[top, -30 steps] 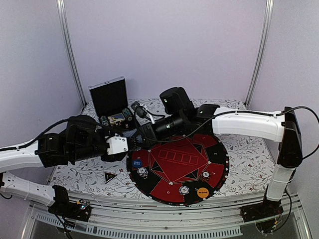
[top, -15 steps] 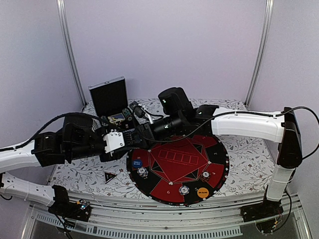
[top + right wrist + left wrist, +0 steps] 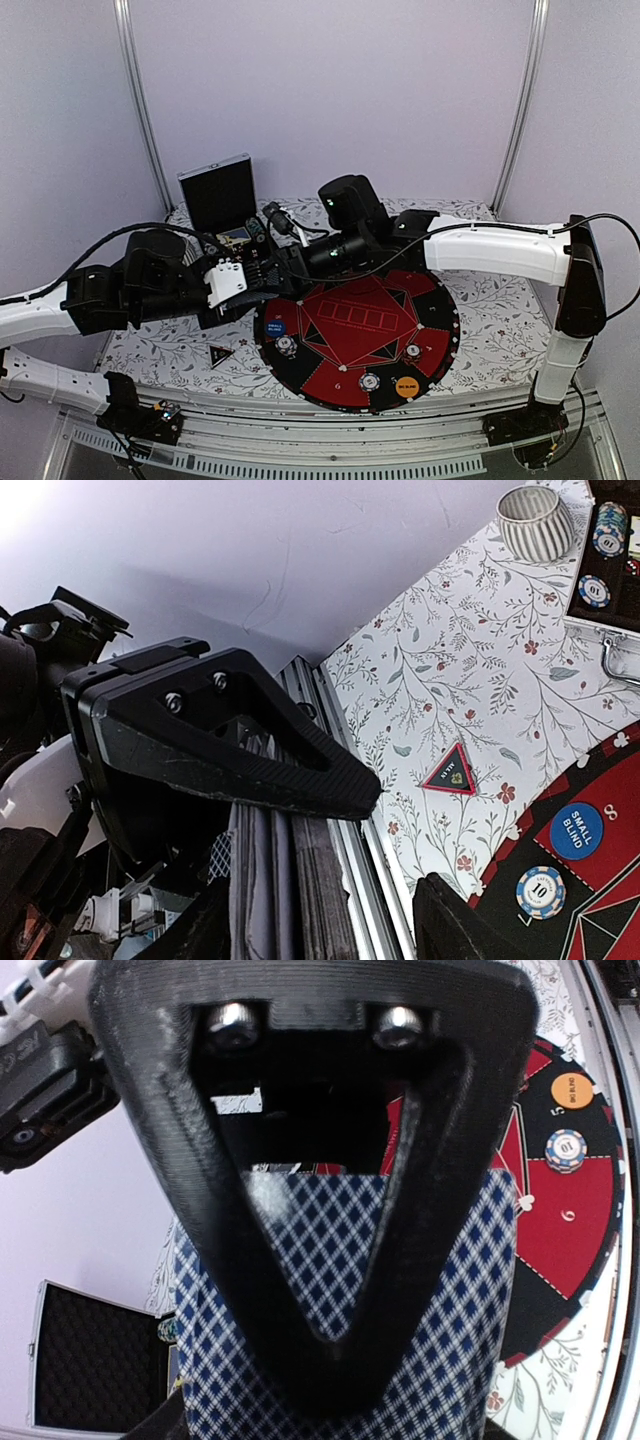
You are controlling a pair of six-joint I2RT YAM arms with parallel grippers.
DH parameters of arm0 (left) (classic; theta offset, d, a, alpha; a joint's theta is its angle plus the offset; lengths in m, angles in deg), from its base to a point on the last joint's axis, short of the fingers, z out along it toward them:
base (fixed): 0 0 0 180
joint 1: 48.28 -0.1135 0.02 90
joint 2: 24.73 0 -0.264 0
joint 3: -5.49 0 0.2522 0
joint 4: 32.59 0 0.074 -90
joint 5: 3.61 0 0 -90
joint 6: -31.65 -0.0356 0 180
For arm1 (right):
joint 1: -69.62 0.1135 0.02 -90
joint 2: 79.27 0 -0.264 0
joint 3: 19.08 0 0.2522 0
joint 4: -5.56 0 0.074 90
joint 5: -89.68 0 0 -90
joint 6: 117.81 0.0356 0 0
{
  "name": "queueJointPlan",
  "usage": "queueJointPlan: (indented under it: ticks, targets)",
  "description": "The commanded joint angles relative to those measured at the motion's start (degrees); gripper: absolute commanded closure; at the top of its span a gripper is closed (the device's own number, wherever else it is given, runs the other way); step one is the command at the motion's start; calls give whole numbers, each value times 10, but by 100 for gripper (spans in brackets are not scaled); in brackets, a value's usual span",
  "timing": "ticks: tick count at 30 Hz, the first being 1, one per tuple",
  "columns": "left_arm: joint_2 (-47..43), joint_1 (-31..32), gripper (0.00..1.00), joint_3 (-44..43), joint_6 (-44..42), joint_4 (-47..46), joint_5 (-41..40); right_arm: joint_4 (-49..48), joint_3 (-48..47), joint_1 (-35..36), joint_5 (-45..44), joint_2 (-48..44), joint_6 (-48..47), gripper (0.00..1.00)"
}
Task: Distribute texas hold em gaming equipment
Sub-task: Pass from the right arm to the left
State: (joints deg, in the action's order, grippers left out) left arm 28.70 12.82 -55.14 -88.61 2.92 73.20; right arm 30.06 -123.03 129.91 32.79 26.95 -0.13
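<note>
My left gripper is shut on a deck of blue-checked playing cards; one finger lies across the deck's back in the left wrist view. My right gripper is right beside it, jaws apart, with the deck's grey edges showing near its upper finger. On the round mat lie a blue blind button, an orange blind button and three striped chips. The black triangular marker lies on the cloth left of the mat.
The open silver-edged black case stands at the back left with more chips in it. A white ridged cup stands near the case. The metal rail runs along the table's near edge.
My left gripper has barely moved. The right arm has barely moved.
</note>
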Motion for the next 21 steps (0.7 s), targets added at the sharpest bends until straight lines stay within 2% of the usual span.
queueJointPlan:
  ticks: [1,16,21]
  targets:
    - [-8,-7,43,8,13,-3,-6,14,1,-5,-19,-8,1,39]
    - [-16,-10,43,22,26,2,-23,43,4,-11,-36,-25,-12,39]
    - [-14,-12,43,25,30,2,-23,44,-4,-11,-15,-21,-13,39]
